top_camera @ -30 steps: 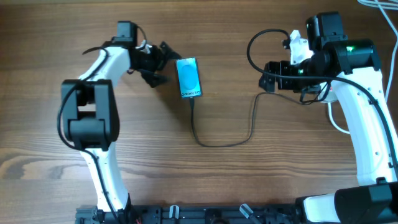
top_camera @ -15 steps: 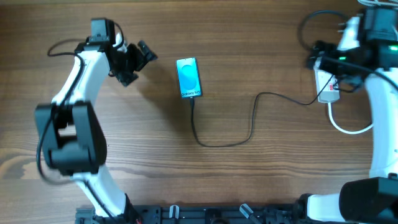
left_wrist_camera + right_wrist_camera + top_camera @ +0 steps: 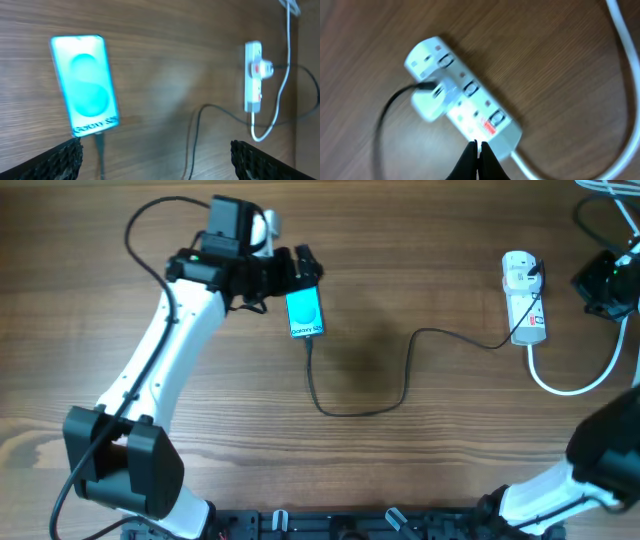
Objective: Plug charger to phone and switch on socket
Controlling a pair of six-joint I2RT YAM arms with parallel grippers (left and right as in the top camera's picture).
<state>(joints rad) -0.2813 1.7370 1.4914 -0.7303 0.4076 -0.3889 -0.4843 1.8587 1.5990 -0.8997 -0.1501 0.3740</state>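
Note:
The phone [image 3: 304,315] lies face up with its turquoise screen lit, also in the left wrist view [image 3: 85,85]. The charger [image 3: 360,411], a thin black cable, meets the phone's lower edge, loops across the wood and runs to the socket [image 3: 524,310]. My left gripper [image 3: 296,278] hovers open over the phone's top end; its fingertips [image 3: 60,160] frame the wrist view with nothing between them. My right gripper [image 3: 479,150] is shut on nothing, its tips near the socket's [image 3: 465,95] cord end and red-marked switch. Overhead, the right gripper [image 3: 603,280] sits right of the socket.
A white adapter [image 3: 432,100] with the black cable sits plugged into the socket. The socket's thick white cord [image 3: 570,385] curves off to the right. More white cables [image 3: 610,190] lie at the top right corner. The brown wooden table [image 3: 200,470] carries everything.
My left arm swung from the left back over the phone's top end. My right arm drew away to the right of the socket and its jaws closed.

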